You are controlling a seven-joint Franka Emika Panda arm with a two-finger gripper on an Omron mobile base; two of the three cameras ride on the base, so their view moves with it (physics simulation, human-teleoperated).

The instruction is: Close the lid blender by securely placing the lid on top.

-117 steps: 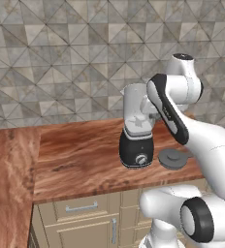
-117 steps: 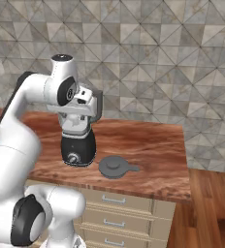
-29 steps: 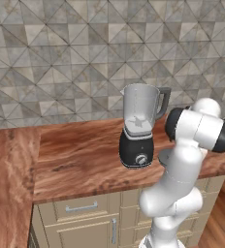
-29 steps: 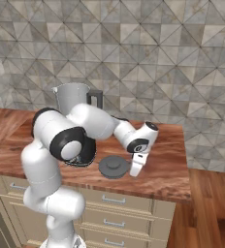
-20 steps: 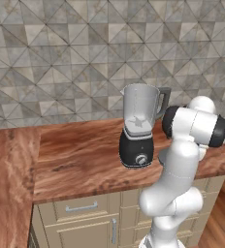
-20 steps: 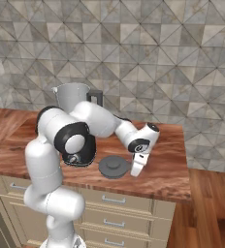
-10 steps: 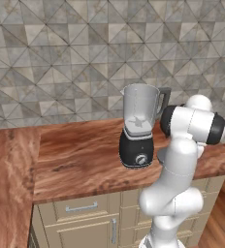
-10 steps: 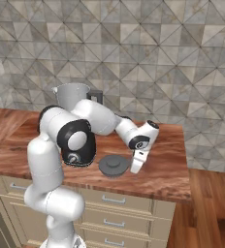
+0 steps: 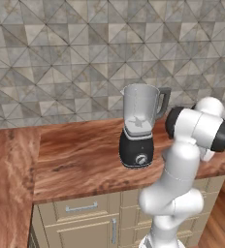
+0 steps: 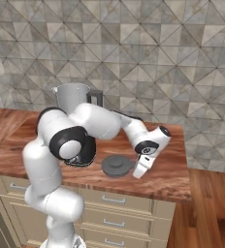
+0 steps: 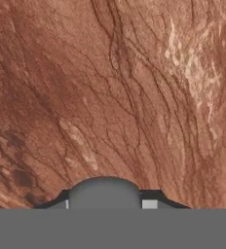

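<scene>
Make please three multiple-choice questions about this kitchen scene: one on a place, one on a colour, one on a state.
1. Where is the lid?
A. on the jar
B. held just off the wooden counter, beside the blender
C. on the floor

2. What colour is the blender's base?
A. black
B. red
C. white

3. What is the state of the jar's top?
A. covered by the lid
B. covered by a cloth
C. open, with no lid on it

Answers: 1 B, the right base view shows the disc held just off the counter by the gripper. 2 A, the rounded base is black with a silver dial. 3 C, the jar's rim is bare.

Glossy white rounded arm, dark joints.
</scene>
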